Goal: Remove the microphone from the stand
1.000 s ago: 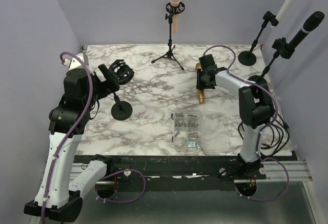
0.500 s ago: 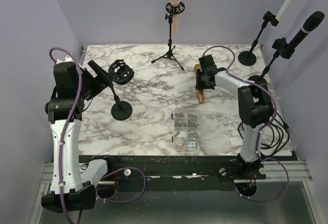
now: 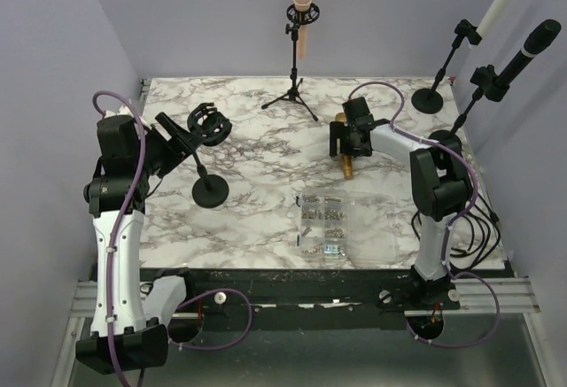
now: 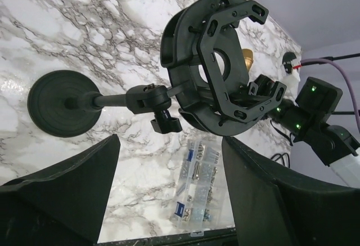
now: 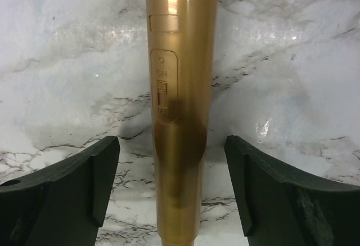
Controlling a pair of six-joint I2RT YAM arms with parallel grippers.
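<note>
One gold microphone [image 5: 174, 88] lies flat, lengthwise near-to-far, narrow tail end nearest.

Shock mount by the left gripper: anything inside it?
Nothing: the shock mount is empty, marble table showing through its opening. Its rim partly hides the gold microphone behind.

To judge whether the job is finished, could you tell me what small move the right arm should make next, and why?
Probably lift the right claw straight up and away: it is open astride the gold microphone, which lies on the table, while the shock mount stands empty.
</note>
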